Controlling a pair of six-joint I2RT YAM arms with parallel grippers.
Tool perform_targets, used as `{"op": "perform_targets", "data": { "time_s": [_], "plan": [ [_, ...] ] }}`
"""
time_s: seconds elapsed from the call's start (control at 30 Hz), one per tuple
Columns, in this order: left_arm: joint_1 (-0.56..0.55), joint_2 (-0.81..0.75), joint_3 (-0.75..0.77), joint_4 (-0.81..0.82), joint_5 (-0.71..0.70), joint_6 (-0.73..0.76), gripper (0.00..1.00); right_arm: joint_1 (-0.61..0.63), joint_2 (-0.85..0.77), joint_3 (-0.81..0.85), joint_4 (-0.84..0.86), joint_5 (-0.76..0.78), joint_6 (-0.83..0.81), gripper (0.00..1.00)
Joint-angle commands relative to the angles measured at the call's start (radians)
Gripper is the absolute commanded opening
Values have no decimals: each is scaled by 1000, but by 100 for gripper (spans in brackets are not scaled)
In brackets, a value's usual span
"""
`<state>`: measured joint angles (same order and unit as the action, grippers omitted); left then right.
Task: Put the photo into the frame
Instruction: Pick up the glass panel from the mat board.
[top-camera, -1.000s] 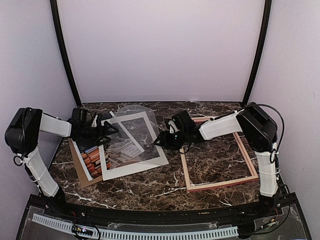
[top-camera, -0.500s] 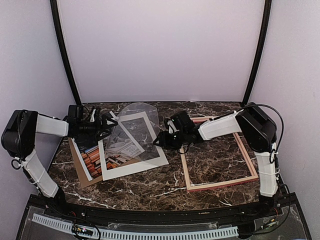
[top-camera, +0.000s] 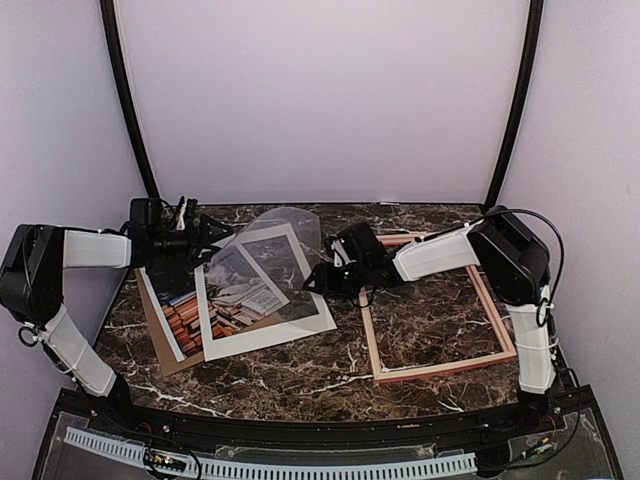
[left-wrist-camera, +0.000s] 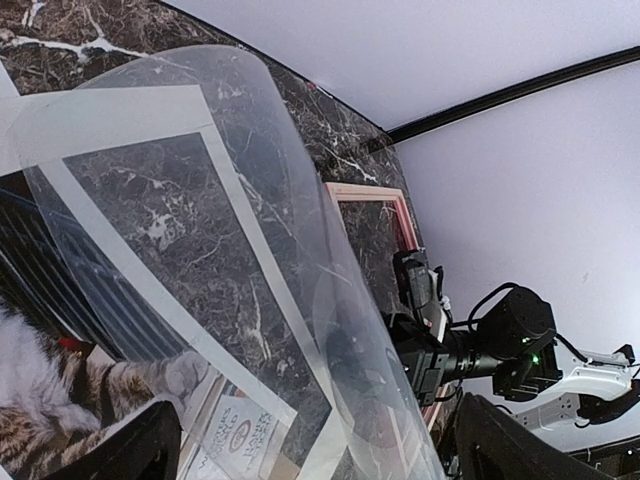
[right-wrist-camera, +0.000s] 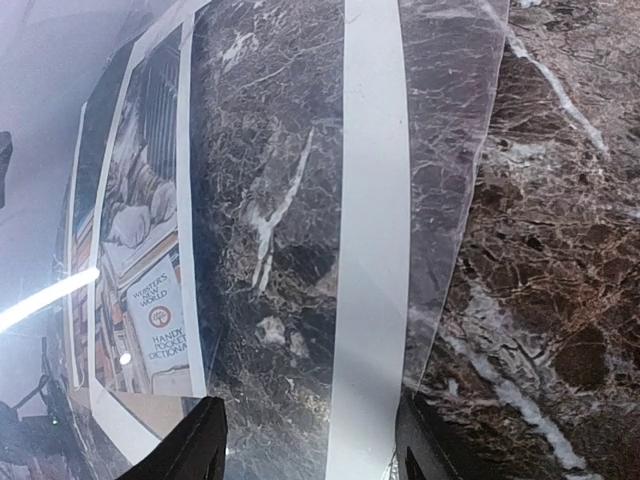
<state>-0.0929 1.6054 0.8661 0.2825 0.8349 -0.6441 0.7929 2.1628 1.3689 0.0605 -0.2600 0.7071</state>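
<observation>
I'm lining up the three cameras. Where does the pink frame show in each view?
Top external: the frame lies right of centre.
Left wrist: frame, two corners and parts of the sides, upper middle.
Right wrist: not in view.
Shared landmark: the white mat, in all three.

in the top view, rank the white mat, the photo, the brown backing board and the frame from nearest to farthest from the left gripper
From the left gripper:
1. white mat, its far-left corner right by the fingertips.
2. photo and brown backing board, stacked on the left under the mat; too close to call.
3. frame, over on the right.
</observation>
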Motion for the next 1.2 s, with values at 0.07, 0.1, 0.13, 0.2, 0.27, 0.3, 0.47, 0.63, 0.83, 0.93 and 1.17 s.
{"op": "perform_targets", "data": {
  "time_s": [0.07, 0.1, 0.13, 0.2, 0.27, 0.3, 0.47, 0.63, 0.83, 0.93, 1.17],
  "plan": [
    [6, -45, 39, -21, 24, -5, 98, 29, 98, -48, -168, 22, -4, 59],
    [7, -42, 44, -22, 25, -7, 98, 31, 99, -48, -170, 22, -6, 59],
    [7, -41, 48, -26, 26, -8, 98, 32, 101, -48, -171, 24, -5, 59],
    [7, -37, 61, -46, 23, -1, 98, 35, 102, -51, -167, 24, -3, 59],
    [7, -37, 72, -63, 9, 5, 99, 41, 105, -49, -168, 28, -5, 59],
    [7, -37, 79, -72, 0, 6, 99, 44, 109, -46, -170, 28, -7, 59],
    [8, -31, 119, -140, -39, 24, 99, 55, 113, -48, -168, 33, -4, 59],
    [9, -20, 154, -227, -120, 38, 99, 63, 113, -59, -174, 41, -10, 58],
    [9, -5, 172, -276, -187, 46, 99, 65, 100, -101, -171, 56, -18, 58],
    [10, 1, 182, -316, -206, 52, 99, 65, 88, -128, -164, 62, -18, 58],
    [10, 19, 172, -320, -217, 37, 99, 67, 68, -164, -172, 84, -28, 58]
  ]
}}
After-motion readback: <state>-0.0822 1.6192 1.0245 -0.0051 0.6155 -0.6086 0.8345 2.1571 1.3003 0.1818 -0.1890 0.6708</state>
